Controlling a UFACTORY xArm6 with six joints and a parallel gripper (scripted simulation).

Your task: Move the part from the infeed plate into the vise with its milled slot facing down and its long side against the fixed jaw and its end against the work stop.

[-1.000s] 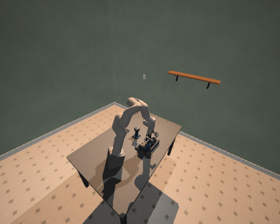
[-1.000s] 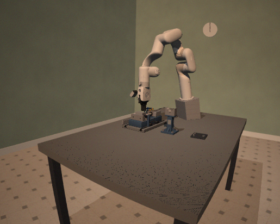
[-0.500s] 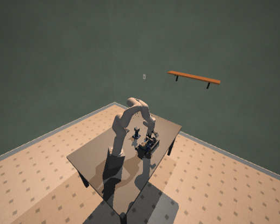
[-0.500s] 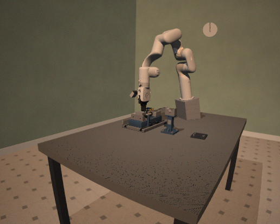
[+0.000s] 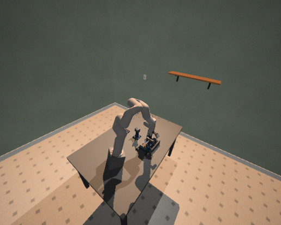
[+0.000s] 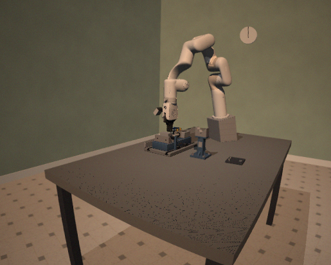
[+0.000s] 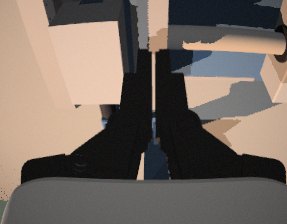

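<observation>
With our black jaws pressed together on nothing, we should push slowly, tips low beside the pale squarish block (image 7: 87,56) on their left and clear of the pale round rod (image 7: 227,39) on their right.

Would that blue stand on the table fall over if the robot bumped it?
Probably not: the V-block stand sits on a wide, flat foot. It looks stiff, like metal. A bump up high, at its pale top, would likely tip it easiest.

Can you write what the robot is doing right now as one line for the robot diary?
gripper: jaws shut, holding nothing | place: low over the vise | infeed plate: no block on it | V-block: nothing seen in it
</observation>
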